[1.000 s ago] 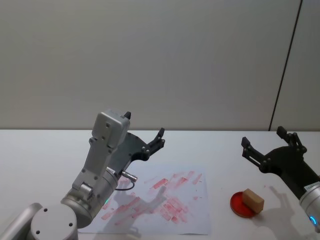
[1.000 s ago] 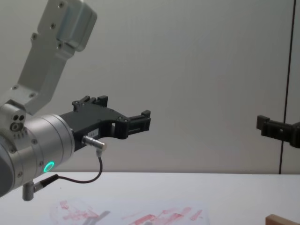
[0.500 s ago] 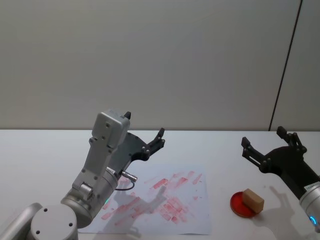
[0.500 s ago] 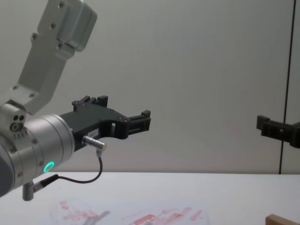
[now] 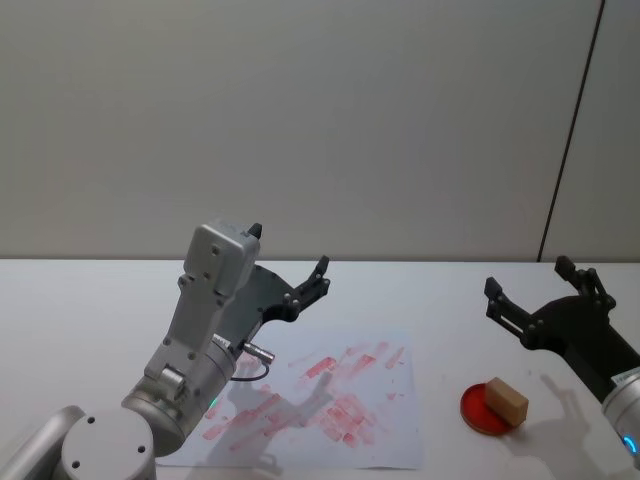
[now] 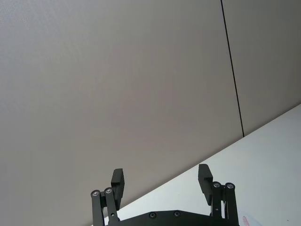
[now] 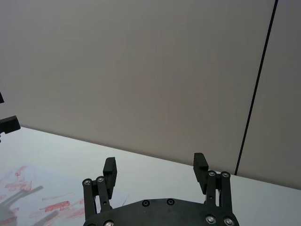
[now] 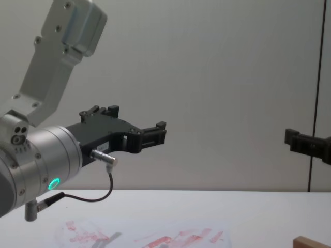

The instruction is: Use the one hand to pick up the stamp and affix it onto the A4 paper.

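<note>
Right claw (image 5: 528,277) edged rightward, open; stamp (image 5: 507,400) apart below it on red pad (image 5: 474,412); left claw (image 5: 288,248) parked open.

**Cut off and covered**

In the chest view the lower right corner cuts the stamp (image 8: 314,243) to a sliver, and the right edge cuts the right gripper (image 5: 528,276) behind one fingertip (image 8: 298,140). In the head view the left arm (image 5: 205,330) covers the left part of the A4 paper (image 5: 345,400).

Robotics test lab, likely; plain white flat tabletop (image 5: 80,300); matt grey panelled wall (image 5: 300,120), thin black vertical seam (image 5: 572,130); silver jointed robot arm (image 8: 62,57) at left
</note>
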Controlling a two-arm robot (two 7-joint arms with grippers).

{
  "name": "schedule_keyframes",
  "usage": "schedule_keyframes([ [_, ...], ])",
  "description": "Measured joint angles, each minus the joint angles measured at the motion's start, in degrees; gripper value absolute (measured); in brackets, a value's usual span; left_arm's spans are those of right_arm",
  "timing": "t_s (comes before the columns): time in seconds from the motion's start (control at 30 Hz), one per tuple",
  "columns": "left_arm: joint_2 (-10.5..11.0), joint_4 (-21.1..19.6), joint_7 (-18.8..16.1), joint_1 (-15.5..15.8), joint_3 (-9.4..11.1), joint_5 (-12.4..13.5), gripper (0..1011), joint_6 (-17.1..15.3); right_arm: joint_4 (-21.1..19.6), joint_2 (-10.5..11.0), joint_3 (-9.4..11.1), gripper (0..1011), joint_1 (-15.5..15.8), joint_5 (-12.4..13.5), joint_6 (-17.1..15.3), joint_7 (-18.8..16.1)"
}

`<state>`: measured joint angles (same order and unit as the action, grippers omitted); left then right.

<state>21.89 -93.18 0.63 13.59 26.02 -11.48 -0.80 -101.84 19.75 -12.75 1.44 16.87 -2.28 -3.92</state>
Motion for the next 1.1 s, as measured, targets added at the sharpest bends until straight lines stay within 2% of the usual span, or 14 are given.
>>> schedule_keyframes([
  [0.4,0.0,0.0,0.0,0.0,0.0,0.0,1002,0.0,-4.1,3.0,1.0,1001,4.1,1.6,-3.4,0.3],
  [0.67,0.0,0.0,0.0,0.0,0.0,0.0,1002,0.0,-6.9,6.2,1.9,1001,7.8,1.9,-7.8,0.8],
  [0.83,0.0,0.0,0.0,0.0,0.0,0.0,1002,0.0,-7.4,7.8,2.1,1001,9.3,0.8,-10.3,0.2],
  [1.1,0.0,0.0,0.0,0.0,0.0,0.0,1003,0.0,-5.8,8.2,1.6,1001,8.9,-1.7,-12.5,-2.4],
])
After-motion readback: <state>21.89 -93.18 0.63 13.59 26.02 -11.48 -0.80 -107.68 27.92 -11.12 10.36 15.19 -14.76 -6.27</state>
